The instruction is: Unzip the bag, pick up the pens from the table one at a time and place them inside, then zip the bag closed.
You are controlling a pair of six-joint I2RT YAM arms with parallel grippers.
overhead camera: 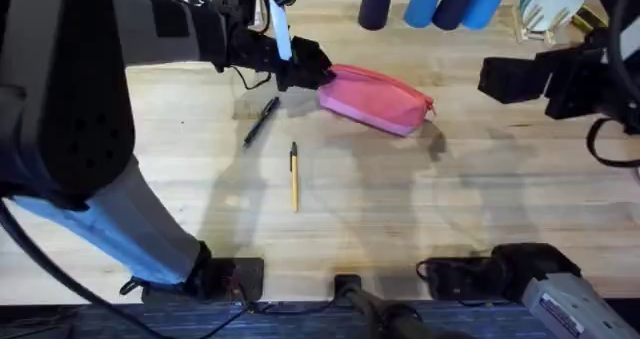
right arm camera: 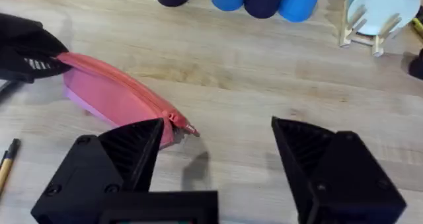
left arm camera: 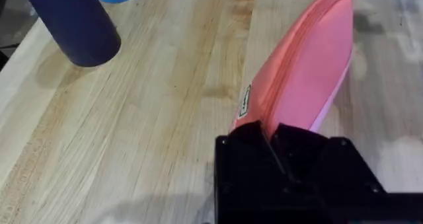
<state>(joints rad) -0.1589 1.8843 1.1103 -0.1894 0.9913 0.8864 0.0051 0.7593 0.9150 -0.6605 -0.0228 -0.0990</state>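
Jaws of our left gripper clamp the near end of the bag, which lies on the worktop with its long axis running away toward our right gripper, jaws wide apart well away from the zipper pull. Both pens wait nearby.

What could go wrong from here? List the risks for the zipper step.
The left gripper is clamped on one end of the pink pouch, while the open right gripper hangs well away from the zipper pull; a missed grab could shove the pouch sideways. The black pen lies close beside the left gripper and could get knocked.
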